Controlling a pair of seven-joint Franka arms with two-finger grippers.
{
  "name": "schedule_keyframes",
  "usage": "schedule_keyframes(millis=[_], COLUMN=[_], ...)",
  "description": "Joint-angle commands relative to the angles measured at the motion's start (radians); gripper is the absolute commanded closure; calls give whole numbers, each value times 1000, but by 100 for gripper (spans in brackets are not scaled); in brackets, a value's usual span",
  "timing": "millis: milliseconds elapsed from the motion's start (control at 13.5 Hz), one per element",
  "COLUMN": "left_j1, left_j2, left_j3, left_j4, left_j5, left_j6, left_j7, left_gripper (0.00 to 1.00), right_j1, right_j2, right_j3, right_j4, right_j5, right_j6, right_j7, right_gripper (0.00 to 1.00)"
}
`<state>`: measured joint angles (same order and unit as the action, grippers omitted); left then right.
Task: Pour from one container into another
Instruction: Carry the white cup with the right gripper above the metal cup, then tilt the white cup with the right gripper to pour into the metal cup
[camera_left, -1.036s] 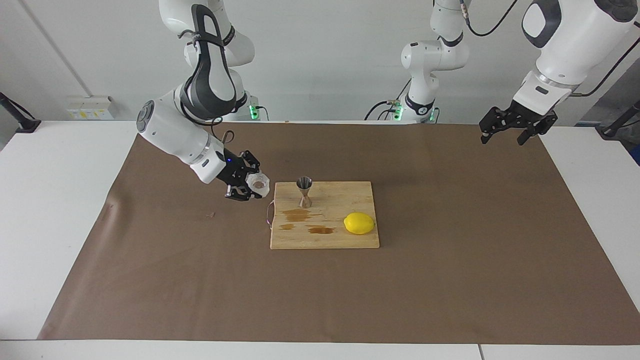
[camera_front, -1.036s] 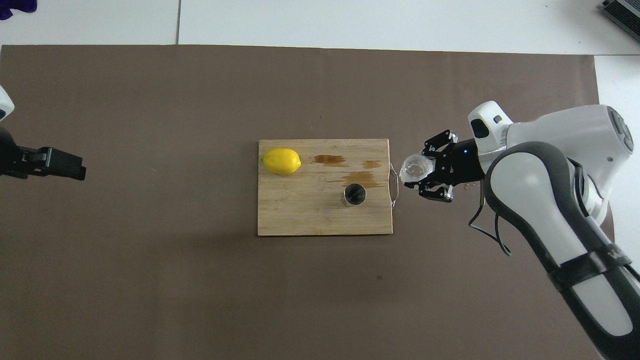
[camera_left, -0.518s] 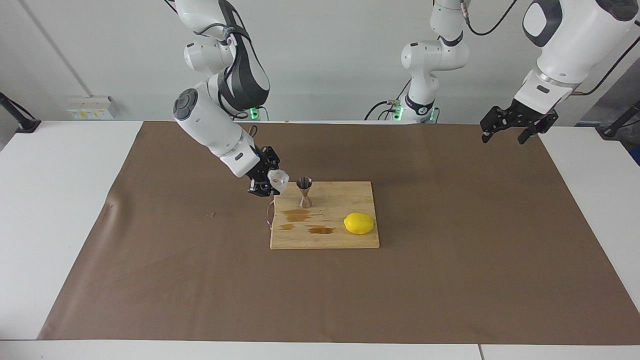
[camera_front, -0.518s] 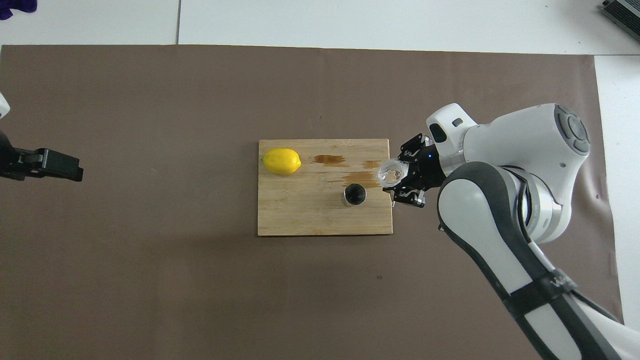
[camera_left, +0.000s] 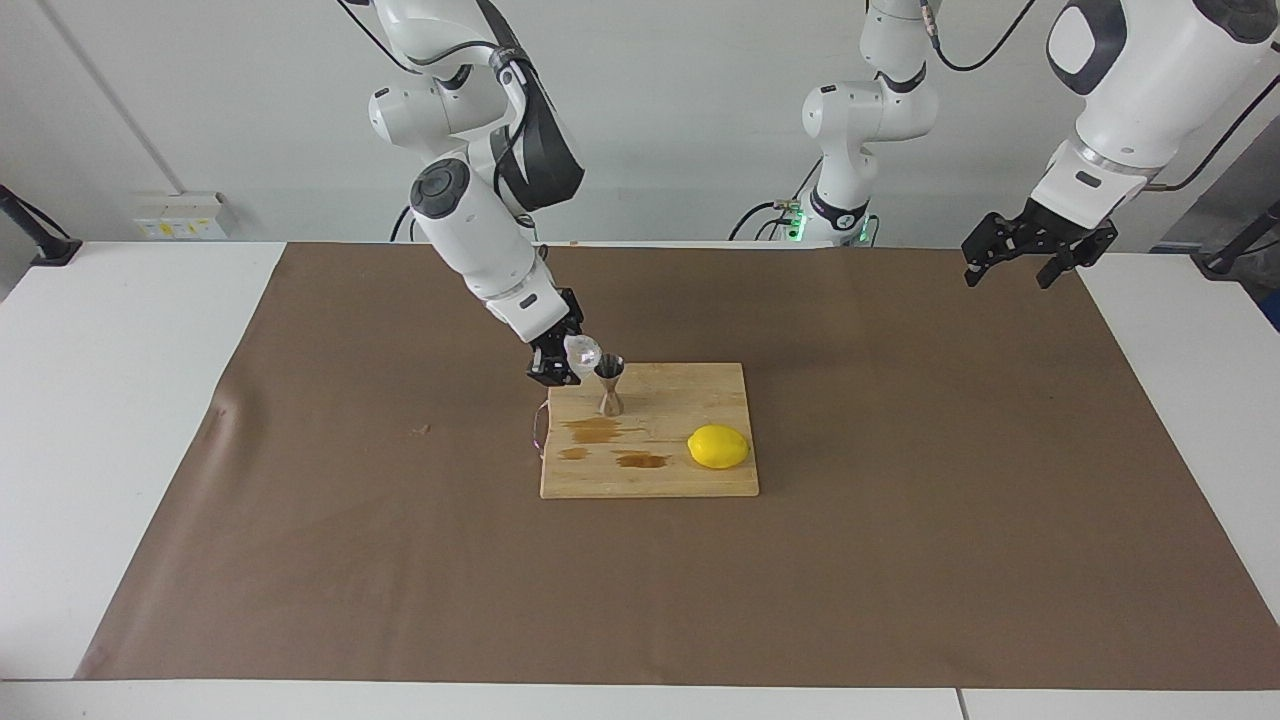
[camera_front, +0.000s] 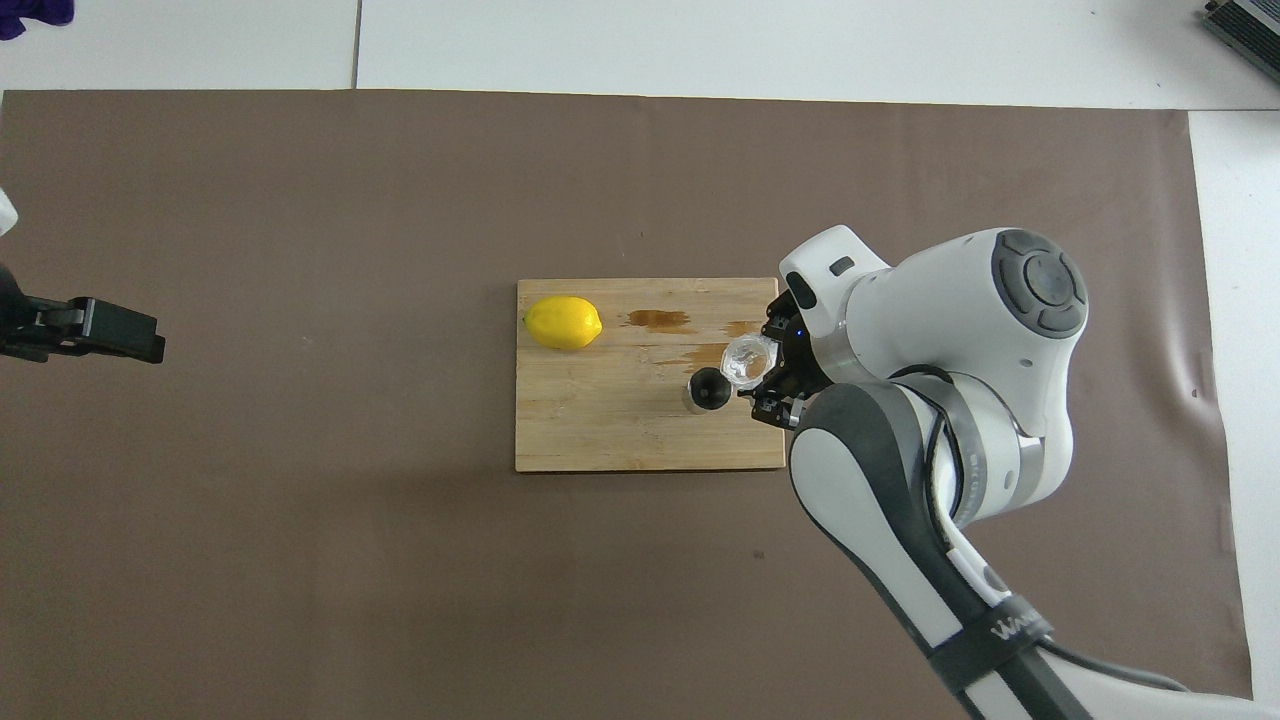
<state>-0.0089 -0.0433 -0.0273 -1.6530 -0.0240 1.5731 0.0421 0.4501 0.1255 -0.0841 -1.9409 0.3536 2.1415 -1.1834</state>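
My right gripper (camera_left: 566, 362) is shut on the small knobbly glass cup (camera_left: 582, 350), which it holds in the air over the wooden board's corner at the right arm's end. The cup (camera_front: 747, 359) is tipped, its mouth turned toward the rim of the steel jigger (camera_left: 608, 384). That hourglass jigger (camera_front: 707, 391) stands upright on the board. Whether anything is flowing out, I cannot tell. My left gripper (camera_left: 1010, 271) waits open and empty, raised over the mat's edge at the left arm's end (camera_front: 140, 340).
The wooden cutting board (camera_left: 660, 482) lies mid-mat with a metal handle toward the right arm's end. A yellow lemon (camera_left: 718, 446) rests on it, farther from the robots than the jigger. Brown wet stains (camera_left: 598, 430) mark the board beside the jigger. A brown mat (camera_left: 900, 560) covers the table.
My right arm has swung the glass cup from beside the board's handle to right next to the jigger, tipping it further. The left arm has stayed put.
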Motion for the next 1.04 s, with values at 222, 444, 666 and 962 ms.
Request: schedule_keyframes(millis=[222,444,666,962], left_j1=[1,1,1,1], left_j2=[-29,-29,-29,-29], left_j3=[0,0,0,0], left_j4=[-31,-31,-31,-31], left_j5=[15,15,15,15], left_j6=[15,15,15,15], left_j7=[-11,-10,-11,-10], left_gripper=[0,0,0,0], right_j1=[29,47,71,78], right_j2=[-17,-17,-17,-18], right_j3=[1,1,1,3], right_j4=[-6,-6,-3,-1], right_j5=[-134,-189,-261,-344], right_j6=[8,9,11,11], right_j7=[85,145,218,258], right_gripper=[76,76,76,76])
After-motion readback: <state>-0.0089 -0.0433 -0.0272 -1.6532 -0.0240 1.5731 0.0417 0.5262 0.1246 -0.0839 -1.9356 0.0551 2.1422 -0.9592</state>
